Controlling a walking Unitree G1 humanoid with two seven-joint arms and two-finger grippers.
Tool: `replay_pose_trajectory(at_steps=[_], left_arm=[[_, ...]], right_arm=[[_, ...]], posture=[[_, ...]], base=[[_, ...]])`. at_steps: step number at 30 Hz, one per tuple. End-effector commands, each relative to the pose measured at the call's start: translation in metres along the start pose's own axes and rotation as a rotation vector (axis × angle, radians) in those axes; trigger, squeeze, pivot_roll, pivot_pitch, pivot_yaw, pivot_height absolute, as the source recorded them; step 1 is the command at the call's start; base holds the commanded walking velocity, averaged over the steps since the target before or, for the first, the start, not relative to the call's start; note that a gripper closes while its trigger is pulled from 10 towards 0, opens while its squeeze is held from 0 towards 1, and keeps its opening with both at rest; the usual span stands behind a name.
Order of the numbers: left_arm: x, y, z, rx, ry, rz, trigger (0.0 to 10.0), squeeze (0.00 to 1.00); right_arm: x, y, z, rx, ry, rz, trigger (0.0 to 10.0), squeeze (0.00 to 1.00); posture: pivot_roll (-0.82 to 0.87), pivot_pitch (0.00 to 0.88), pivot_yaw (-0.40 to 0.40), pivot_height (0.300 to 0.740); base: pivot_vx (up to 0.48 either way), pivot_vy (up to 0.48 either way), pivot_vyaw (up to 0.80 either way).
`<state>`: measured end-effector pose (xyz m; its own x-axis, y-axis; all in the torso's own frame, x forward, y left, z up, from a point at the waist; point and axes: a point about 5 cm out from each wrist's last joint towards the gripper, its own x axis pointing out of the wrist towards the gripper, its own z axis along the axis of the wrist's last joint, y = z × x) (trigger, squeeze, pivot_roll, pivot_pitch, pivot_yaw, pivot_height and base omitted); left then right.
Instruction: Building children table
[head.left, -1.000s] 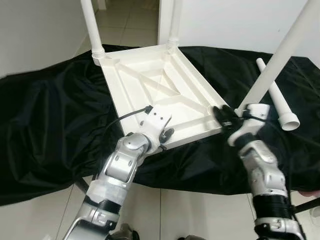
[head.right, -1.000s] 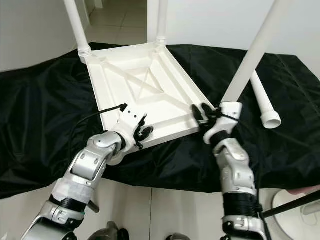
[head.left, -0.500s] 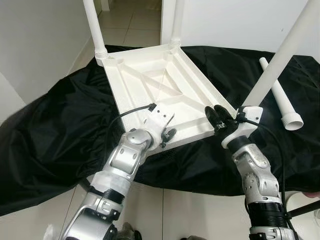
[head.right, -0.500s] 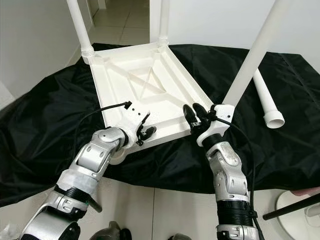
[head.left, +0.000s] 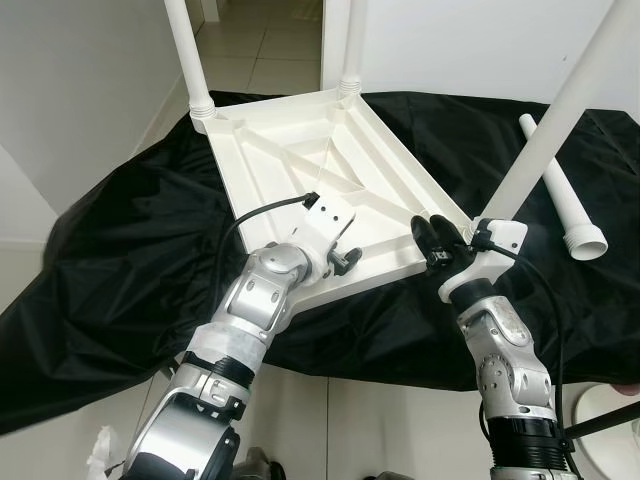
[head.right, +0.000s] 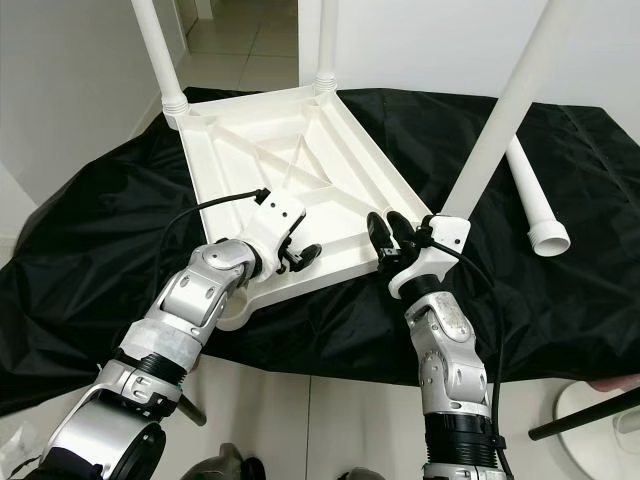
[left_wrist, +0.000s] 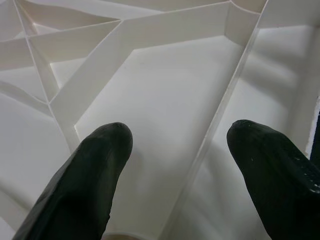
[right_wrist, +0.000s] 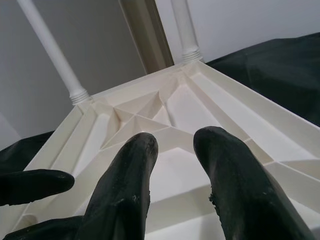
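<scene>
An upside-down white plastic children's table top with ribbed underside (head.left: 320, 180) lies on a surface draped in crinkled black cloth (head.left: 110, 260), three white round plastic legs already standing up from its corners — two at the far corners (head.left: 185, 50), one at the near right corner (head.left: 560, 110). A fourth loose white plastic leg tube (head.left: 560, 195) lies flat on the cloth to the right, well apart from the table top.

Left gripper (head.left: 340, 258) sits over the near left corner of the table top, jaws apart — in the left wrist view the two black fingertips (left_wrist: 95, 165) straddle a raised rib of the underside, clamped on nothing. Right gripper (head.right: 388, 238) hovers at the near right edge, just beside the base of the near right leg; jaws slightly apart, nothing between them; the right wrist view looks past its fingers (right_wrist: 130, 190) across the ribbed underside toward the two far legs.

Tiled floor (head.left: 250, 40) and white wall (head.left: 470, 40) beyond the surface.
</scene>
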<state>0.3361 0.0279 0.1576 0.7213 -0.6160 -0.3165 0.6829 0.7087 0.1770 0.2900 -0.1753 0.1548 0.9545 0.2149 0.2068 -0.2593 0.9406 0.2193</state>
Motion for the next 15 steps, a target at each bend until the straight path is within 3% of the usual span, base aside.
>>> replay_pose_trajectory(at_steps=[1, 7, 10, 11, 13, 14, 15], left_arm=[[0.002, 0.005, -0.002, 0.005, 0.012, 0.102, 10.0, 0.00], [0.005, -0.002, -0.011, -0.027, 0.021, 0.037, 10.0, 0.00], [0.006, -0.003, -0.013, -0.027, 0.024, 0.032, 10.0, 0.00], [0.007, -0.005, -0.016, -0.033, 0.033, 0.023, 10.0, 0.00], [0.007, -0.005, -0.016, -0.033, 0.033, 0.023, 10.0, 0.00], [0.010, -0.008, -0.019, -0.051, 0.048, 0.018, 10.0, 0.00], [0.012, -0.008, -0.019, -0.060, 0.051, 0.023, 10.0, 0.00]], right_arm=[[-0.004, -0.003, -0.002, -0.015, 0.004, -0.025, 10.0, 0.00], [-0.013, -0.014, -0.006, -0.084, 0.018, -0.190, 10.0, 0.00], [-0.015, -0.014, -0.007, -0.092, 0.023, -0.207, 10.0, 0.00], [-0.020, -0.017, -0.010, -0.135, 0.031, -0.274, 10.0, 0.00], [-0.020, -0.017, -0.010, -0.135, 0.031, -0.274, 10.0, 0.00], [-0.026, -0.021, -0.014, -0.212, 0.045, -0.373, 10.0, 0.00], [-0.027, -0.019, -0.015, -0.239, 0.047, -0.393, 10.0, 0.00]], posture=[[-0.09, 0.000, 0.083, 0.740], [-0.12, 0.000, 0.087, 0.740], [-0.12, 0.000, 0.087, 0.740], [-0.13, 0.000, 0.090, 0.740], [-0.13, 0.000, 0.090, 0.740], [-0.13, 0.000, 0.095, 0.740], [-0.13, 0.000, 0.095, 0.740]], base=[[0.000, 0.000, 0.00], [0.000, 0.000, 0.00], [0.000, 0.000, 0.00], [0.000, 0.000, 0.00], [0.000, 0.000, 0.00], [0.000, 0.000, 0.00], [0.000, 0.000, 0.00]])
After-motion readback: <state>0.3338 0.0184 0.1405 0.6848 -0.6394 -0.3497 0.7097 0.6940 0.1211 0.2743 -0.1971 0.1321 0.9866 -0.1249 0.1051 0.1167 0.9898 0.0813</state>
